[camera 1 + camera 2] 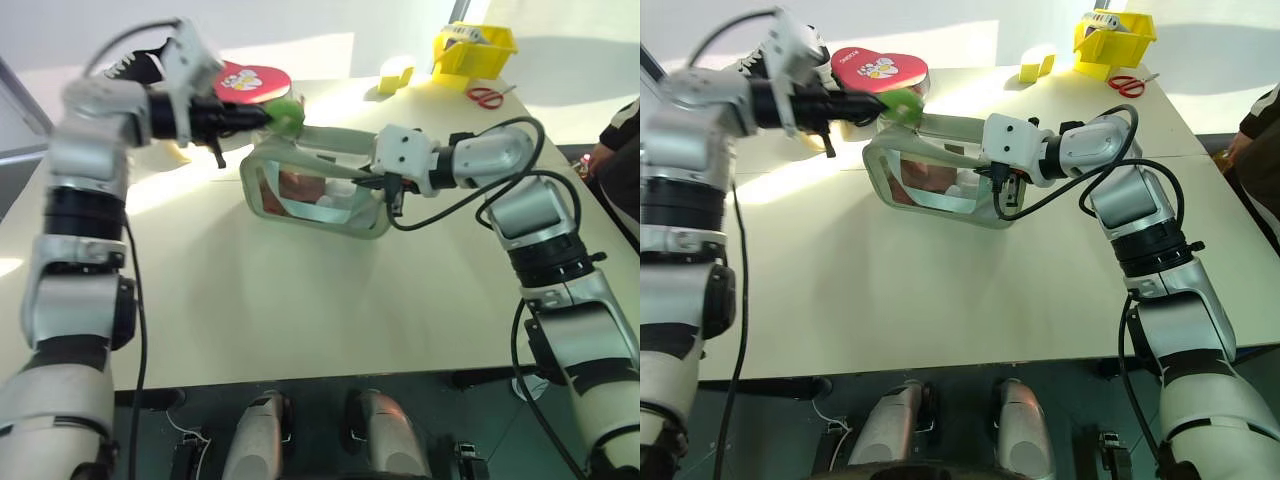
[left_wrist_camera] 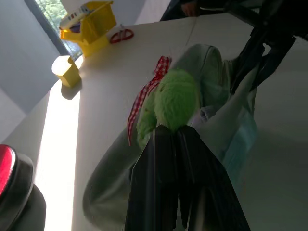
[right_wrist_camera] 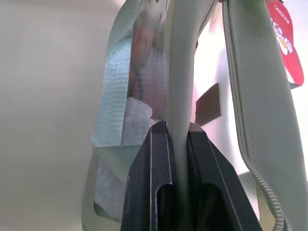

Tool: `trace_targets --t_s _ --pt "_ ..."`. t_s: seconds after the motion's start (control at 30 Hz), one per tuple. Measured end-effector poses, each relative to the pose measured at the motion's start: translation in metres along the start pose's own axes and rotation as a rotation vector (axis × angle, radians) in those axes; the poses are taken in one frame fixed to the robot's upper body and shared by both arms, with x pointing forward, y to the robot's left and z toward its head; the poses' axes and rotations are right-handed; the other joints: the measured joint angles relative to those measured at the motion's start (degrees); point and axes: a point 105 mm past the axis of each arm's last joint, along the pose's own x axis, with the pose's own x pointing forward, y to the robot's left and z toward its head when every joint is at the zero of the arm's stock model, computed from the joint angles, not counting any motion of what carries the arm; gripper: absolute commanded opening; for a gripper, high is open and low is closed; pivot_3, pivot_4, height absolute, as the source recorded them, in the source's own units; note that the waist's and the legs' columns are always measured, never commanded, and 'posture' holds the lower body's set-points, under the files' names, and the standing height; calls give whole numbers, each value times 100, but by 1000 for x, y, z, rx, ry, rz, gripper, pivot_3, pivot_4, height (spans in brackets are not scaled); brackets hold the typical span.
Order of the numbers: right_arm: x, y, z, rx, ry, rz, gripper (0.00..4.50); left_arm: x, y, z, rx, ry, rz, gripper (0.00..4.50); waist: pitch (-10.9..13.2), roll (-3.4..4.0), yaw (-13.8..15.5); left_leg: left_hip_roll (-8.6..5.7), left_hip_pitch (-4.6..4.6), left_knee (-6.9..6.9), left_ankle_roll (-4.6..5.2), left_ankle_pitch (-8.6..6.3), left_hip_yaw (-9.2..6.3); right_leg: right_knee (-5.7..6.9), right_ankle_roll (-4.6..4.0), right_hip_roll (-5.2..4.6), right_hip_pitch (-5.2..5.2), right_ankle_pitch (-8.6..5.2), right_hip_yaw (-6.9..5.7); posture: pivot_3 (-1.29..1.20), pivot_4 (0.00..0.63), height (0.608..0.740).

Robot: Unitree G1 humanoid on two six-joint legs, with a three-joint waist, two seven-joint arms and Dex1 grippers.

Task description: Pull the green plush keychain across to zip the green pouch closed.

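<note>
Left gripper [image 2: 179,132] clamped on keychain [image 2: 172,103] at pouch [image 1: 300,205] top; right gripper [image 3: 177,132] pinching pouch's edge.

Red heart tin [image 1: 880,66]; yellow bin [image 1: 1113,40]; scissors [image 1: 1127,84].

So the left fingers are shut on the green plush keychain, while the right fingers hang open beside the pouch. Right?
Not quite. The right fingers are shut on the green pouch, pinching its fabric edge, as the right wrist view shows. The left fingers are indeed shut on the green plush keychain.
</note>
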Motion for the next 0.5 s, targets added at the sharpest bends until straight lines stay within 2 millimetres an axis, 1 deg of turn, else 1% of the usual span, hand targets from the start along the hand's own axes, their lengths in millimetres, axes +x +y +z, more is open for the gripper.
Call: trace_targets --t_s 0.03,0.1,0.13,0.17,0.2,0.23,0.33,0.37,0.43,0.5 --pt "0 0 0 2 1 1 0 6 -5 -7 0 16 -14 298 0 0 -1 0 -1 0 -1 1 1 0 0 1 -1 0 0 0 150 740" --pt "1 0 0 5 1 0 0 6 -5 -8 15 23 -13 991 1 -1 -7 2 -2 0 -1 1 -1 0 0 3 -4 0 0 0 150 740" --pt "1 0 0 5 1 -1 0 6 -4 -6 21 22 -12 1086 1 -1 -6 2 -2 0 -1 1 -1 0 0 3 -3 0 0 0 150 740" --pt "1 0 0 7 2 -4 0 4 -2 -4 38 26 -5 1676 0 -1 -5 2 -1 0 -1 0 -3 -1 0 3 -3 0 0 0 150 740" --pt "1 -1 -1 10 5 -8 0 1 1 -6 31 37 5 1805 0 -1 -5 3 -2 0 0 0 -6 -1 0 3 -3 0 0 0 150 740" --pt "1 -1 -1 12 6 -10 0 -4 8 -5 30 54 27 1805 1 -1 -5 3 -2 0 -1 0 -6 -1 0 3 -3 0 -1 0 150 740" --pt "0 -1 0 11 6 -13 0 -28 21 8 61 70 64 1805 1 -1 -18 4 -2 -2 1 -1 -7 -2 0 3 -5 -1 0 0 150 740" --pt "0 -1 0 12 7 -14 0 -37 22 13 67 74 60 1805 0 0 -18 5 -2 -3 2 -2 -7 -3 -1 3 -5 -1 0 0 150 740" --pt "-1 -2 0 13 10 -16 0 -48 20 16 69 80 47 1805 1 -1 -14 6 -3 -4 2 -2 -8 -3 0 3 -5 -1 0 0 150 740" --pt "-1 -2 -1 14 13 -19 0 -57 15 12 68 105 24 1805 0 0 -10 7 -2 -3 2 -2 -8 -3 -1 1 -5 -1 1 0 150 740"
